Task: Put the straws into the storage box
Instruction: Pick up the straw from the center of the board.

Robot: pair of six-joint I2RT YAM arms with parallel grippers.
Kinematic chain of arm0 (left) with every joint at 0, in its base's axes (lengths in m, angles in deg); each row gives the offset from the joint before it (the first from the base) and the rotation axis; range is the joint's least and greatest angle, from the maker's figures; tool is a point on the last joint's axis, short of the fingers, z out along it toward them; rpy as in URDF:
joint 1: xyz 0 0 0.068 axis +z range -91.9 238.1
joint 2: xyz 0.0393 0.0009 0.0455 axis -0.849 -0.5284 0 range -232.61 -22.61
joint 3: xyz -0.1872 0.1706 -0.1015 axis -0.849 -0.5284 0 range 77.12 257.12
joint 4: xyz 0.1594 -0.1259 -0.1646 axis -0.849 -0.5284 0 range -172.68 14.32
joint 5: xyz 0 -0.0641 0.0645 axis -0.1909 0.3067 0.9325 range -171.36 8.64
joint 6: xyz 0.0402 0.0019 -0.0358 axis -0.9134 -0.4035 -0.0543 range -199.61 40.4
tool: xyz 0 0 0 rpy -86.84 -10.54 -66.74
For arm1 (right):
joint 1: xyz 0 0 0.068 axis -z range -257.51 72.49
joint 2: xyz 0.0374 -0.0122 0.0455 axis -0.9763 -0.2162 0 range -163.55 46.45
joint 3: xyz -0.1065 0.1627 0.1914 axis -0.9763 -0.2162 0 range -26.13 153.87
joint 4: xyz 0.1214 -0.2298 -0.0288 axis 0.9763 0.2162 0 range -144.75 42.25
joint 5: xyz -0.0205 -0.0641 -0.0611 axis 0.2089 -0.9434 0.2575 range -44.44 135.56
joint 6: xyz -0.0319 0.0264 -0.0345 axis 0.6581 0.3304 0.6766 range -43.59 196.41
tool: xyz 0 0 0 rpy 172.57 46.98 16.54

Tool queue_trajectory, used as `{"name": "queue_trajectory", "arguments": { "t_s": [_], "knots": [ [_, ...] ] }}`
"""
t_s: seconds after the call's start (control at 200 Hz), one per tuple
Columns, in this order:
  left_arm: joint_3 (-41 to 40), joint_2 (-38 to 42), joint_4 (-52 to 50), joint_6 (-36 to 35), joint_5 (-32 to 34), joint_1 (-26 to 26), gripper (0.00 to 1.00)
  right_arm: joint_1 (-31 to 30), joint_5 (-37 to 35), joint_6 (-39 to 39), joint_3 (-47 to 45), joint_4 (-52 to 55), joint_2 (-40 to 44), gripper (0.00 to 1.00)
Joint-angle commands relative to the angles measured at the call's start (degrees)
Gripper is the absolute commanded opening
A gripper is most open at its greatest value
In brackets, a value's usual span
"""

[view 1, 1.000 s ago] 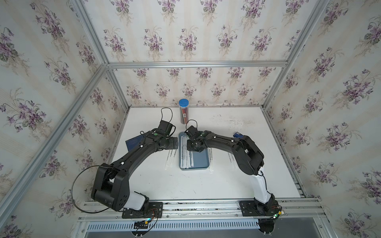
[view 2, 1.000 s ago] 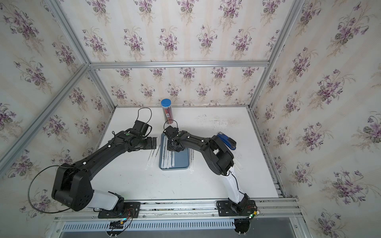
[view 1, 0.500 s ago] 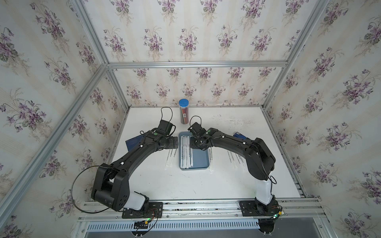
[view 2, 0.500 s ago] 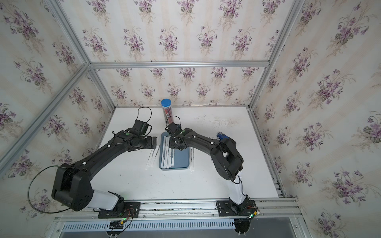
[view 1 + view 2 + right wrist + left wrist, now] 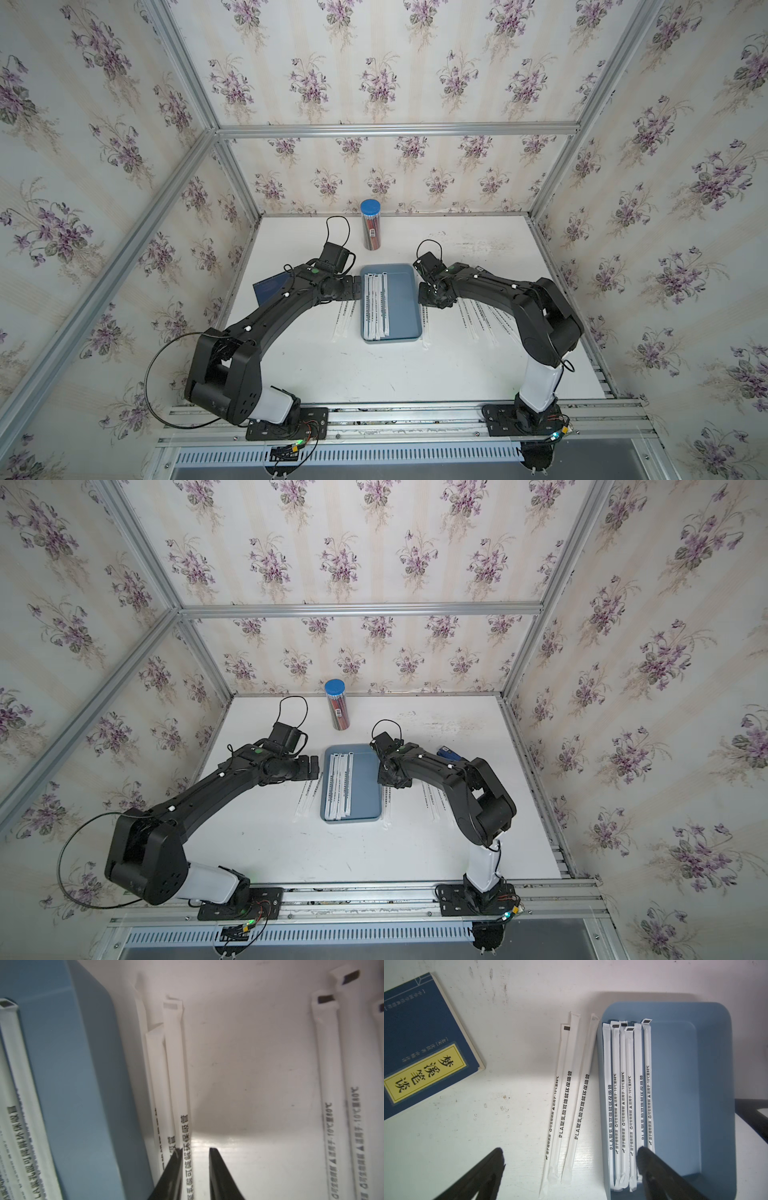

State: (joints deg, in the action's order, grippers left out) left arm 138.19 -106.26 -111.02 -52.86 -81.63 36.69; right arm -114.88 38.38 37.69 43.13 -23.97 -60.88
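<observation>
The blue-grey storage box point(image 5: 401, 299) point(image 5: 365, 779) point(image 5: 695, 1084) point(image 5: 68, 1064) lies mid-table with several straws point(image 5: 375, 305) point(image 5: 340, 785) point(image 5: 627, 1095) packed along its left side. Three more straws point(image 5: 343, 318) point(image 5: 566, 1095) lie on the table just left of it. My left gripper point(image 5: 355, 287) point(image 5: 570, 1150) hovers wide open above them, one finger over the box. At the box's right edge my right gripper point(image 5: 426, 301) point(image 5: 195, 1149) is low and narrowly open, straddling one of the straws point(image 5: 174, 1064) lying there. Several further straws point(image 5: 478, 320) point(image 5: 328, 1084) lie to its right.
A clear tube with a blue lid point(image 5: 371, 226) point(image 5: 337, 706) stands behind the box. A dark blue book point(image 5: 272, 286) point(image 5: 419, 1043) lies left, partly under my left arm. A small blue object point(image 5: 449, 753) sits behind my right arm. Walls enclose three sides.
My right gripper moved from above the box's middle across to its right edge, over the straws there, its jaws parting slightly. The left arm has not moved.
</observation>
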Motion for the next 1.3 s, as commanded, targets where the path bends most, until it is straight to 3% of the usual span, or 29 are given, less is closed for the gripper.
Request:
{"name": "queue_trajectory", "arguments": {
  "t_s": [0.0, 1.299],
  "knots": [
    [-0.35, 0.27, -0.21, 0.58, -0.27, -0.08, 1.00, 0.11, -0.46, 0.62, -0.28, -1.76, -0.96, 0.27],
    [-0.02, -0.09, -0.42, -0.38, 0.89, -0.05, 1.00, -0.07, -1.94, 2.06, 0.46, -2.24, -3.97, 0.25]
  ]
}}
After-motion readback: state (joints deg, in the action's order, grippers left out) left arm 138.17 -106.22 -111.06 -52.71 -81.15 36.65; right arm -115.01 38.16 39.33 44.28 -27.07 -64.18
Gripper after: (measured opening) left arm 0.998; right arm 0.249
